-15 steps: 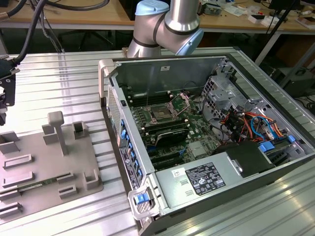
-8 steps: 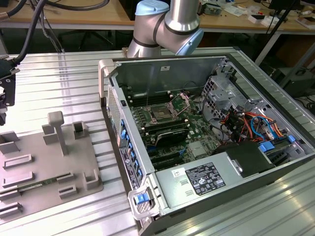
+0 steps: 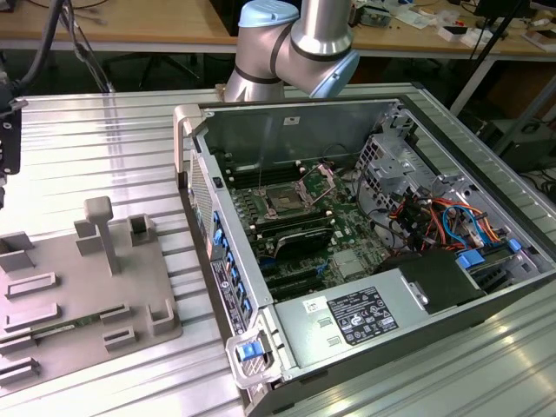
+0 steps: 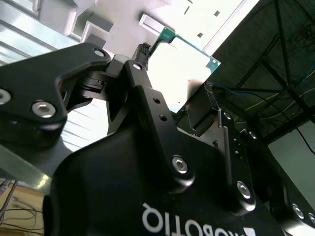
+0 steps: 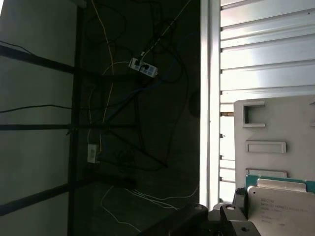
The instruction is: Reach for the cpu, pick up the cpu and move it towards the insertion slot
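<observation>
Exterior view has the arm (image 3: 295, 39) bent at its blue-capped joint up behind the open computer case (image 3: 365, 217). The insertion slot (image 3: 282, 201) sits inside on the green board with its bracket flipped open. Over in the second wrist view, the gripper (image 4: 176, 74) is clamped on the cpu (image 4: 184, 59), with one black fingertip (image 4: 142, 51) pressed against its edge and the pale top facing the camera. First wrist view puts the cpu right beside the fingers, with the grey tray (image 5: 275, 123) behind it. That tray's off to the exterior view's left of the case, well apart from the slot.
</observation>
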Robot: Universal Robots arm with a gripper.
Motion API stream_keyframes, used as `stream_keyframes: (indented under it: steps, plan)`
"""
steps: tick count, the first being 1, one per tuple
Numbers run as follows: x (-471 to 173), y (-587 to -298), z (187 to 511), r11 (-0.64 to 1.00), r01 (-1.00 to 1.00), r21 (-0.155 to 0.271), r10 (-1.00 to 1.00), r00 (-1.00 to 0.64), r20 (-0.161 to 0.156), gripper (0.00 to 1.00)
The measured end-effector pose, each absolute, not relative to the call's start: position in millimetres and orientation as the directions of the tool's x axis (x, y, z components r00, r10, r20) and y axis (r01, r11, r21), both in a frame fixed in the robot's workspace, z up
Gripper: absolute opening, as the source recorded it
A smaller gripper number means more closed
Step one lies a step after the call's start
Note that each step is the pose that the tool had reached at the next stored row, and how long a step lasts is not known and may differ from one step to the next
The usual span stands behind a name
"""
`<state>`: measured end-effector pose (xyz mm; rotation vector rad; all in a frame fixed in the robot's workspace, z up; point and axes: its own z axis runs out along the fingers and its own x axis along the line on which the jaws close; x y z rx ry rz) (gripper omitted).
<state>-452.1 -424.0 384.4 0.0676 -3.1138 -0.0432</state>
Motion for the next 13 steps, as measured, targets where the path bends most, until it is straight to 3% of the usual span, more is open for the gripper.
stream_keyframes:
  steps: [13]
  plan:
    - [-439.3, -424.1, 387.9, 0.999, -0.041, 0.029, -0.041, -0.999, 0.030, 0.55]
